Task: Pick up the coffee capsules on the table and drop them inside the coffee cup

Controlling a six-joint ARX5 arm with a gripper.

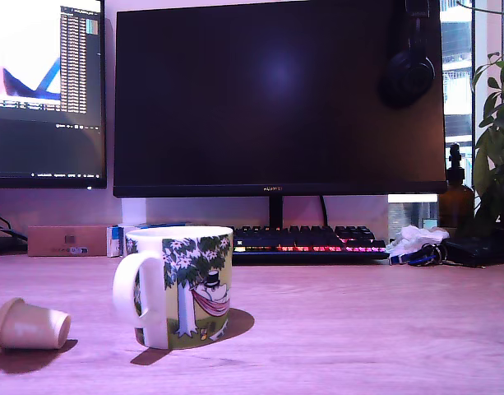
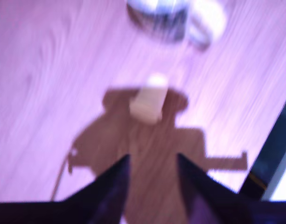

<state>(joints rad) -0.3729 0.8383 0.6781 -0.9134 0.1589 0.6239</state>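
Wrist view: jaws apart above desk (image 2: 49, 84), nothing between. Pale capsule (image 2: 149, 100) on its side ahead, blurred. Cup (image 1: 182, 284) upright nearby.

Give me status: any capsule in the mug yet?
Cannot tell: the mug interior is hidden. One pale capsule lies on its side on the wooden table, untouched. In hand: nothing; the open gripper hovers above that capsule. Left: grasp, carry, drop.
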